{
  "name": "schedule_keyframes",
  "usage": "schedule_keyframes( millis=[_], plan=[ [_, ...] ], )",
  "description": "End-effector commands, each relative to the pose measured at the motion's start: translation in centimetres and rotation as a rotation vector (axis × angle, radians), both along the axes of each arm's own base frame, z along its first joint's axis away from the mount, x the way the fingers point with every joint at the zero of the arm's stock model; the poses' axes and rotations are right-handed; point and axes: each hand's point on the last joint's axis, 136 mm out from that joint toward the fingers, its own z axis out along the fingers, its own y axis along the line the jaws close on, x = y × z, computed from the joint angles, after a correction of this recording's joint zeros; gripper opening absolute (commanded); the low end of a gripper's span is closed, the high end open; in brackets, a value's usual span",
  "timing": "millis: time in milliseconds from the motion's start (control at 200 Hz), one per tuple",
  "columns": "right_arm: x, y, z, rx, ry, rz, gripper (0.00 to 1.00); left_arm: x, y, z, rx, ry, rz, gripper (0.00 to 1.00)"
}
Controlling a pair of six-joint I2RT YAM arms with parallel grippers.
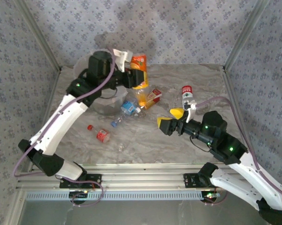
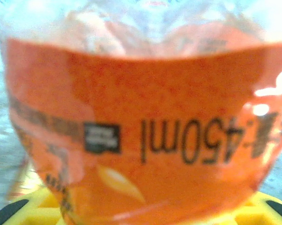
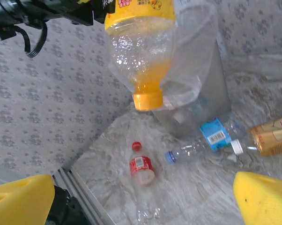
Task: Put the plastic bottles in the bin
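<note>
The left gripper (image 1: 131,78) is clamped on an orange bottle (image 1: 139,65), which hangs in the air in the upper middle of the overhead frame. From the right wrist the bottle (image 3: 140,51) is seen upside down, cap lowest, with a little orange drink pooled in the neck. The left wrist camera is pressed close against its label (image 2: 145,126), the yellow pads (image 2: 33,212) peeping out at the bottom edge. The bin (image 1: 106,108) stands just left of the bottle under the left arm. Seen from the right wrist, the cap hangs in front of the bin's wall (image 3: 211,70) rather than clearly above its mouth, so I judge the bottle is not yet over the opening. To do this step well, keep the grip firm and carry the bottle left until it is well inside the rim, high enough that the cap clears the liner bag, and only then let go. The drink makes the cap end heavy, so a slow move avoids swinging. The right gripper (image 1: 172,118) stands wide open and empty at lower right, above the table (image 1: 145,145). A blue-labelled bottle (image 1: 128,108) and a red-labelled bottle (image 1: 101,135) lie waiting nearby.
</note>
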Motion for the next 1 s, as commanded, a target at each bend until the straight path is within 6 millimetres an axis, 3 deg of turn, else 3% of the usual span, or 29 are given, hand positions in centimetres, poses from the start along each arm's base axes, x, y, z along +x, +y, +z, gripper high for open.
schedule_keyframes(
  millis=[0,150,320,445,625,824,999],
  plan=[
    [-1.0,-0.4,1.8,0.005,-0.053,0.033,1.00,1.1,3.7,0.0,0.206,-0.079,0.087,0.45],
    [-1.5,-0.8,3.4,0.029,-0.105,0.036,1.00,3.5,7.5,1.6,0.348,-0.165,0.197,0.44],
    [-1.5,-1.3,3.6,0.016,-0.122,0.017,1.00,6.8,11.2,2.4,0.461,-0.218,0.303,0.43],
    [-1.4,-1.3,3.1,0.001,-0.113,0.011,1.00,9.4,13.6,1.8,0.519,-0.211,0.365,0.43],
    [-1.4,-1.5,2.8,-0.011,-0.110,0.006,1.00,12.7,16.2,-0.3,0.589,-0.172,0.418,0.42],
    [-1.3,-1.5,2.0,-0.027,-0.093,0.005,1.00,15.6,17.5,-5.8,0.713,-0.082,0.442,0.40],
    [-1.2,-1.5,1.7,-0.032,-0.083,0.004,1.00,16.8,18.9,-9.1,0.823,-0.036,0.480,0.39]
  ],
)
